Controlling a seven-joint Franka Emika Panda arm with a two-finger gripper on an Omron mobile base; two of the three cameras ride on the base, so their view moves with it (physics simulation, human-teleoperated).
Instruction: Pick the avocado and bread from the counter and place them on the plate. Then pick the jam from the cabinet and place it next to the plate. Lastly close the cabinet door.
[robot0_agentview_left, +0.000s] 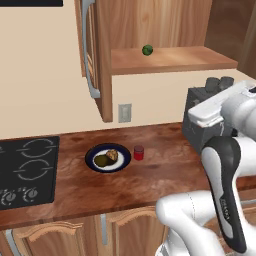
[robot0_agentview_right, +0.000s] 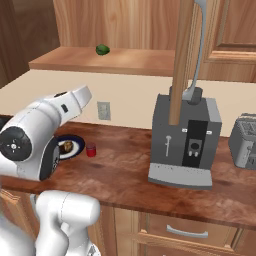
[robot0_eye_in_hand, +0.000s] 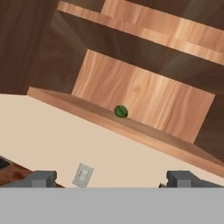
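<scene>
Hand view shows the end effector (robot0_eye_in_hand: 112, 178) with its tips spread wide and nothing between them, aimed up at the cabinet (robot0_eye_in_hand: 144, 98) shelf where a green ball (robot0_eye_in_hand: 121, 111) sits. The remaining step appears to be shutting the cabinet door (robot0_agentview_left: 102, 60), which stands swung open, edge-on and upright, to the left of the shelf, its curved silver handle (robot0_agentview_left: 90, 50) running vertically. On the surface (robot0_agentview_left: 150, 175), the avocado (robot0_agentview_left: 102, 160) and bread (robot0_agentview_left: 112, 155) lie on the plate (robot0_agentview_left: 108, 158), the red jam (robot0_agentview_left: 139, 152) just beside it.
</scene>
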